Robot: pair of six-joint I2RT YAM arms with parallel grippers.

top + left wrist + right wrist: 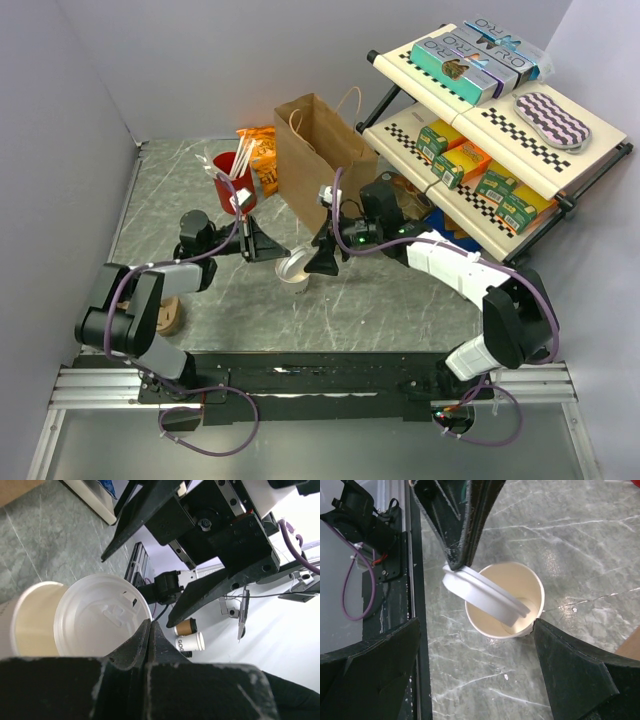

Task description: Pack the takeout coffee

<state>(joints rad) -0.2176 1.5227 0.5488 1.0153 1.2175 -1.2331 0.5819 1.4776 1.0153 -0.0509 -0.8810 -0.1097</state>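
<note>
The takeout coffee is a white paper cup [297,275] standing upright on the marble table in front of the brown paper bag [312,150]. Its mouth [512,597] is uncovered and looks empty inside. The white domed lid [485,596] hangs tilted over the mouth, its far edge dipping into the cup. My left gripper [457,562] is shut on the lid's near rim; in the left wrist view the lid [100,615] fills the space ahead of the shut fingertips [142,635]. My right gripper [476,625] stands wide open, above and to the right of the cup, touching nothing.
A red cup with white sticks [232,172] and an orange snack bag [262,150] stand left of the bag. A tilted shelf rack with boxes [480,130] fills the right side. A brown round piece [168,315] lies by the left arm's base.
</note>
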